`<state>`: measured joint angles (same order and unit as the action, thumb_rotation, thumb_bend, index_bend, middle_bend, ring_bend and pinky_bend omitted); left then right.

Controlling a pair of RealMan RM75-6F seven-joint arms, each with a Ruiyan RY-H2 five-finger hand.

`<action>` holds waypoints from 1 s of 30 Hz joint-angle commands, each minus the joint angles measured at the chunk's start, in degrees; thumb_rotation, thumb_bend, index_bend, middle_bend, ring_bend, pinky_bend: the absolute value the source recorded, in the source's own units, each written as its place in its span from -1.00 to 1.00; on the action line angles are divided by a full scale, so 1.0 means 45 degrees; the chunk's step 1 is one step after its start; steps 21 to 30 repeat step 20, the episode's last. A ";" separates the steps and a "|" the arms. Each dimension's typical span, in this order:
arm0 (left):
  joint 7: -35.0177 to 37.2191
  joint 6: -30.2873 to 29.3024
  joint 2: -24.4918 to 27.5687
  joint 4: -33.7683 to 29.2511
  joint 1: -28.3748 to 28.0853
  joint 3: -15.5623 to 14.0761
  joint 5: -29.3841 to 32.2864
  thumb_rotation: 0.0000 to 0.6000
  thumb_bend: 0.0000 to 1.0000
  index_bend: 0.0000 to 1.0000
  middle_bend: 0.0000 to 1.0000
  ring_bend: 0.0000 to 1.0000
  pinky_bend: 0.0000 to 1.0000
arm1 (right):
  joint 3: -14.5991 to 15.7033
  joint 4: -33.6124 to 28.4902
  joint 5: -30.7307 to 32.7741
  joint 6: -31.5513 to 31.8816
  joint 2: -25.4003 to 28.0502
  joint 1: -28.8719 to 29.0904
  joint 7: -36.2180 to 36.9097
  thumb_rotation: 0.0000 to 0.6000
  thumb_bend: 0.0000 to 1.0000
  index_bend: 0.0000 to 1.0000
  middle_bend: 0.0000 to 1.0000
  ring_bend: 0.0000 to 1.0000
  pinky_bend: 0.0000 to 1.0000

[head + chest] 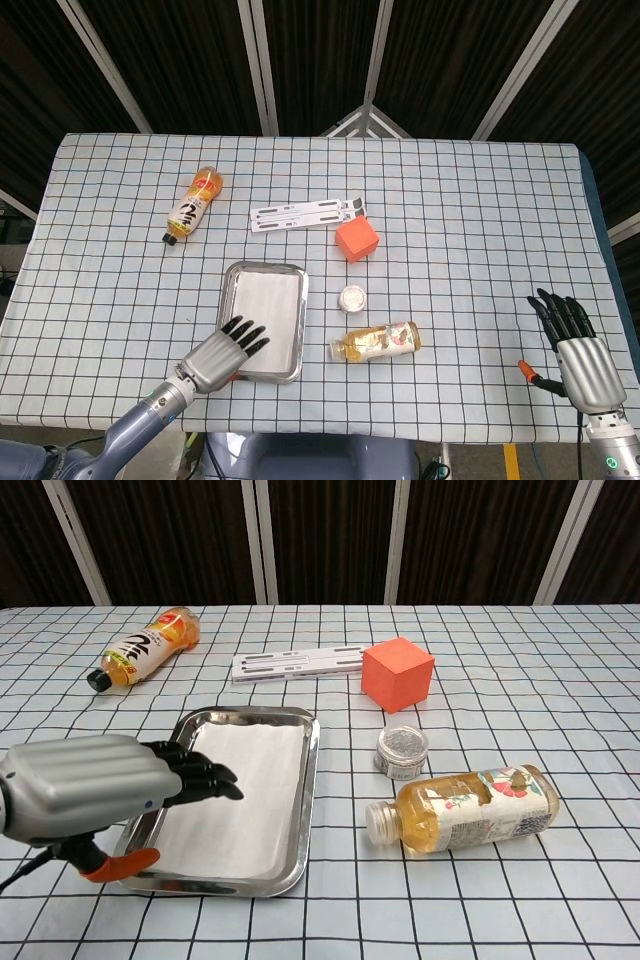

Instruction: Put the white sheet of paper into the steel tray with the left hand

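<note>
- Left hand (95, 790): hovering over the near left corner of the steel tray (300, 830), fingers (205, 777) spread and pointing across the sheet, holding nothing. In the chest view it is appearing lifted off the tray floor, though contact at the fingertips cannot be ruled out from this angle.
- White sheet of paper (250, 790): lying flat inside the tray, covering most of the floor, its edges sitting within the rim; the near left part is hidden behind the hand.
- Step in hand, by judgement: placing is looking done, and clearing the hand is what is remaining. Rising straight up before drawing back toward the table's near edge is advisable, so that no fingertip is dragging the sheet or catching the rim.
- Risk, by judgement: light paper is liable to be following a finger or sliding up over the rim; a slow lift is suiting it best.
- Right hand (578, 345): hovering near the table's near right corner, well apart from the tray, fingers apart and gripping nothing.
- Small tin (402, 751): standing just beside the tray's right edge.
- Clear bottle (465, 808): lying on its side nearer the front edge.
- Orange cube (397, 674), white strip (298, 663) and orange-labelled bottle (140, 648): lying beyond the tray toward the far edge.
</note>
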<state>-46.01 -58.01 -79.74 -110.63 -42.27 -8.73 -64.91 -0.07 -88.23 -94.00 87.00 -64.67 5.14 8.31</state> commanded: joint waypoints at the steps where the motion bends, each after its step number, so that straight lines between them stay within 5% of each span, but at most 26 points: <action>1: 0.0661 -0.1036 0.0415 -0.0603 0.0505 0.0316 -0.0763 1.00 -0.23 -1.00 -1.00 -1.00 -1.00 | -0.0012 0.0019 0.0003 0.0032 0.0001 -0.0009 0.0012 1.00 -0.42 -1.00 -1.00 -1.00 -1.00; 8: 0.2092 -0.4698 0.1286 -0.0627 0.2977 -0.0389 -0.2709 1.00 -0.84 -1.00 -1.00 -1.00 -1.00 | -0.0027 0.0101 -0.0020 0.0077 -0.0025 -0.0013 -0.0079 1.00 -0.42 -1.00 -1.00 -1.00 -1.00; 16: 0.4514 -0.8156 0.1549 0.2129 0.6182 -0.1558 -0.4869 1.00 -0.91 -1.00 -1.00 -1.00 -1.00 | 0.0000 0.0164 -0.0240 0.0236 -0.0197 -0.0043 -0.0837 1.00 -0.42 -1.00 -1.00 -1.00 -1.00; 30: 0.4965 -0.8691 0.1552 0.3058 0.7020 -0.1542 -0.5009 1.00 -0.91 -1.00 -1.00 -1.00 -1.00 | 0.0006 0.0139 -0.0227 0.0239 -0.0192 -0.0055 -0.0869 1.00 -0.42 -1.00 -1.00 -1.00 -1.00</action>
